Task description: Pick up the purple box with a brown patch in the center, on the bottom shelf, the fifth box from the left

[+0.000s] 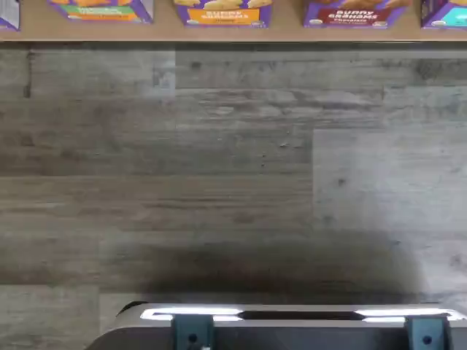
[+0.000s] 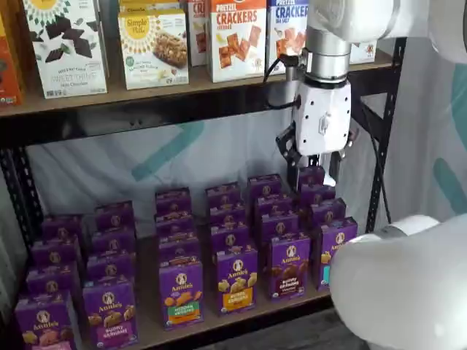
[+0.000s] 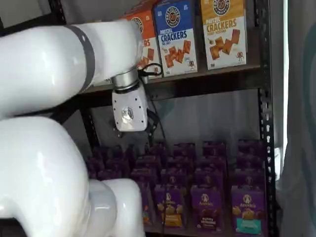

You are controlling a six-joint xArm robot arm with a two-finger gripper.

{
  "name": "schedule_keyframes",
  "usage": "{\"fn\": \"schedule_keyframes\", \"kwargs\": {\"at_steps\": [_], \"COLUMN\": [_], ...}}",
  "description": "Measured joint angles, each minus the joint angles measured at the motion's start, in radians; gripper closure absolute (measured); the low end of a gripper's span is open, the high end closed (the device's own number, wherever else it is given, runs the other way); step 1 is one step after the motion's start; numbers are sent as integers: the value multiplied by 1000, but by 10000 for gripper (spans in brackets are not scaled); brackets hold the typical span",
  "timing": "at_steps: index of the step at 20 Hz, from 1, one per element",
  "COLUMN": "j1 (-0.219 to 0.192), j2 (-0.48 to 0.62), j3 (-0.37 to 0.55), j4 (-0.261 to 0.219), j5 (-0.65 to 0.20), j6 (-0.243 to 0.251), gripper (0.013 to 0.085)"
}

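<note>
Purple box (image 2: 290, 266) upright on bottom shelf (image 2: 241, 315), label forward; fingers' (image 2: 319, 168) state unclear

Place: we see a mock shop aisle in a lab.
Shelving: black metal rack (image 2: 383, 131), stocked rows of Annie's cartons (image 2: 236, 279), cracker boxes (image 3: 174, 37) above.
Backdrop: white sheet (image 2: 182, 157) behind.
Floor: grey wood planks (image 1: 233, 175).

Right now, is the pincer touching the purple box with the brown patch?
Apart. In a shelf view the pincer hangs over the floor in front of the rack, while the purple box stands in the front row of the bottom shelf.
</note>
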Motion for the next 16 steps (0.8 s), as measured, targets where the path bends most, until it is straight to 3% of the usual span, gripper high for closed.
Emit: {"fn": "schedule_keyframes", "kwargs": {"at_steps": [9, 16], "j1": [29, 43], "j2": [15, 34], "j3": [4, 70], "j4": [-35, -59], "j5": [-13, -119], "j6": [34, 55], "gripper": [130, 130]}}
